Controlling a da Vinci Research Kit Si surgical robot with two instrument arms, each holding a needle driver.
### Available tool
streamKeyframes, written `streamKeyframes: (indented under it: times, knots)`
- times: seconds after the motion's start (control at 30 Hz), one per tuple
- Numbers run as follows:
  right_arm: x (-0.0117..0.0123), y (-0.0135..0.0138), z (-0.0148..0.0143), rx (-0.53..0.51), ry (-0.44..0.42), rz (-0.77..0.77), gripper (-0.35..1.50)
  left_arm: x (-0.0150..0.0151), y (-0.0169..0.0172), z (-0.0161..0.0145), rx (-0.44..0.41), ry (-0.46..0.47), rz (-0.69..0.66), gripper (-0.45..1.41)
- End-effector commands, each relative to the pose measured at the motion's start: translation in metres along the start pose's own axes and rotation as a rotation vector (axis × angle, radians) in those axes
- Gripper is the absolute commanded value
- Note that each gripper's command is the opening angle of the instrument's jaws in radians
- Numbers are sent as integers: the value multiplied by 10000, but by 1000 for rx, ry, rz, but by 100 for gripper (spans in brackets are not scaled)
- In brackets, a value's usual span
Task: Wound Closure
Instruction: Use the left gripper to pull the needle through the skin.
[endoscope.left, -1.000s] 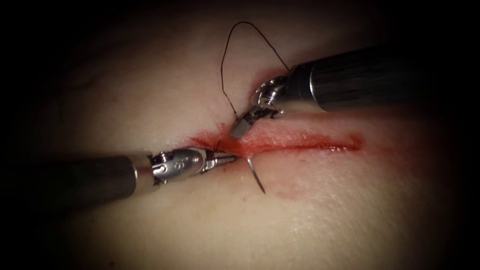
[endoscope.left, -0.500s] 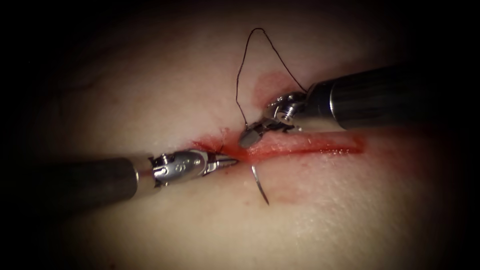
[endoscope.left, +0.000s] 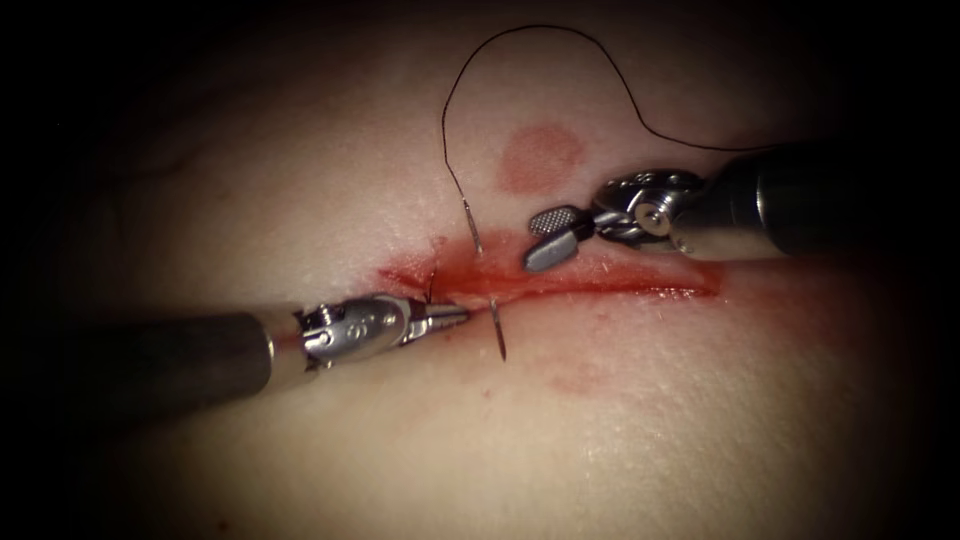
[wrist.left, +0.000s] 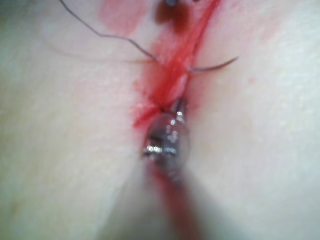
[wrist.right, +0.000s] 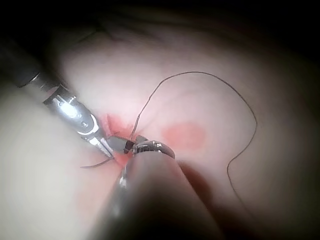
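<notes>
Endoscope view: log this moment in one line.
left hand: shut, at cut | right hand: open, empty | needle: in tissue | thread: looped

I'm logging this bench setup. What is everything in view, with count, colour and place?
Tissue: one, pale pink, under everything.
Cut: one, red, running left to right across the tissue.
Red fluid: a round stain above the cut, more along it.
Needle: one, silvery, passed through the tissue across the cut, both ends showing.
Thread: one, black, looping up from the needle's upper end.
Left tool: jaws shut at the cut's left end.
Right tool: jaws open, holding nothing.
</notes>
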Motion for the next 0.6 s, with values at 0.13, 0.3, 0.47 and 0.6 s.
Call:
streamKeyframes:
  times: [0.13, 0.3, 0.47, 0.6]
  knots:
    - [-10, 7, -9, -8, 29, 8, 133, 7, 7, 5, 3, -3, 46, -21]
    - [-14, 3, -12, -17, 39, -1, 133, 18, 13, 6, 5, 11, 81, 18]
    - [-15, 6, -8, -18, 49, -13, 131, 32, 36, 3, 15, 95, 164, 36]
    - [-18, 9, -4, -21, 50, -16, 131, 42, 41, 3, 30, 132, 208, 37]
